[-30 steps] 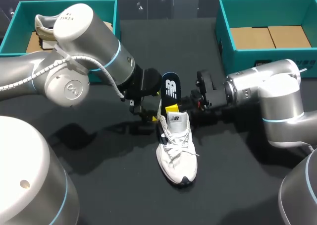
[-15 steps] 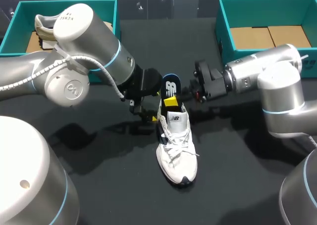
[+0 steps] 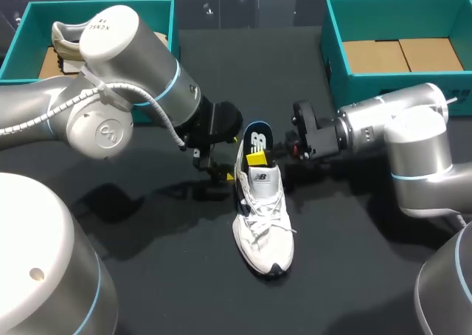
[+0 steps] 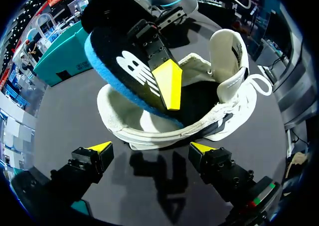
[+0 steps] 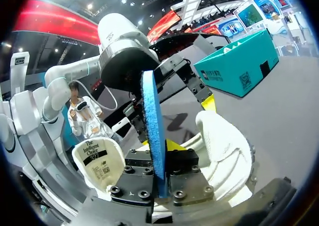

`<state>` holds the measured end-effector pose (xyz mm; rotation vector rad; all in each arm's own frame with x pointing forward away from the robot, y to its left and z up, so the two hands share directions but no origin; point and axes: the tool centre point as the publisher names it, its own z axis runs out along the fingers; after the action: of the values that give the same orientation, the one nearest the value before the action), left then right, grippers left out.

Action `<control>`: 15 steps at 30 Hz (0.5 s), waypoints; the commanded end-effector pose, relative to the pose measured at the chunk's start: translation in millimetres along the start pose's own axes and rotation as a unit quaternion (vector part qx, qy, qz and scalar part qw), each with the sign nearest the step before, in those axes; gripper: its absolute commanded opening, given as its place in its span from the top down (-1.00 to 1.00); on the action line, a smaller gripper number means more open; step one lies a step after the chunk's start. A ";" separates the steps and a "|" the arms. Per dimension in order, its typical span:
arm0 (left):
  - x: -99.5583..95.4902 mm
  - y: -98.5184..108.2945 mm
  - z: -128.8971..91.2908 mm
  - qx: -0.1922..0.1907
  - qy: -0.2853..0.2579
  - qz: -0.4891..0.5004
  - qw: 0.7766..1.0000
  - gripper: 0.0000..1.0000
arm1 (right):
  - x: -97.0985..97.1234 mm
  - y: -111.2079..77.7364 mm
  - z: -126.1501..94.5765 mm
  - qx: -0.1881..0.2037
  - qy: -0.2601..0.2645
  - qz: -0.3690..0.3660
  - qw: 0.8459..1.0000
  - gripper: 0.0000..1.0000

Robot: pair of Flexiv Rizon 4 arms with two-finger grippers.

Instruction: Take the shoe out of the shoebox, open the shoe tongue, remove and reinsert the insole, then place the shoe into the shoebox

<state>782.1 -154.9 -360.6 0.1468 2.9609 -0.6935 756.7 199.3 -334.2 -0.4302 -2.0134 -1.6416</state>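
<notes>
A white shoe (image 3: 262, 220) stands on the black table, toe toward me. My right gripper (image 3: 257, 158) comes in over the heel opening, shut on the dark insole (image 3: 256, 139) with its blue foam edge. The insole stands on end, its lower part inside the shoe. In the right wrist view the insole (image 5: 152, 121) runs edge-on between the fingers of that gripper (image 5: 160, 173), with the tongue (image 5: 97, 159) folded forward beside it. My left gripper (image 4: 151, 147) is open, low at the table, its tips both to the left of the heel (image 4: 149, 134) without touching it.
A teal shoebox (image 3: 166, 14) at the back left holds another shoe (image 3: 66, 43). A second teal shoebox (image 3: 332, 51) at the back right shows a cardboard bottom. Bare black table lies in front of the shoe.
The right gripper has tightened on the insole and brought it lower, deeper into the shoe's opening. The left arm and the shoe have stayed where they were.
</notes>
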 end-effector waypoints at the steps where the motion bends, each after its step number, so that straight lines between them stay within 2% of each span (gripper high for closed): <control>1: 0.6 0.2 0.2 0.000 0.000 0.000 1.000 -1.00 | -4.7 -16.6 2.5 -0.014 0.007 0.013 1.000 1.00; 5: 0.6 0.2 0.2 0.000 0.000 0.000 1.000 -1.00 | -3.7 -17.9 2.5 -0.016 0.003 0.015 1.000 0.97; 10: 0.6 0.2 0.2 0.000 0.000 0.000 1.000 -1.00 | 2.6 -6.0 1.7 -0.002 -0.007 -0.004 1.000 0.50; 15: 0.6 0.2 0.2 0.000 0.000 0.000 1.000 -1.00 | 6.8 7.1 -0.6 0.018 -0.018 -0.021 0.999 0.38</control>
<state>782.1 -154.9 -360.6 0.1468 2.9609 -0.6935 754.6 201.5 -335.8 -0.4032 -2.0607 -1.6548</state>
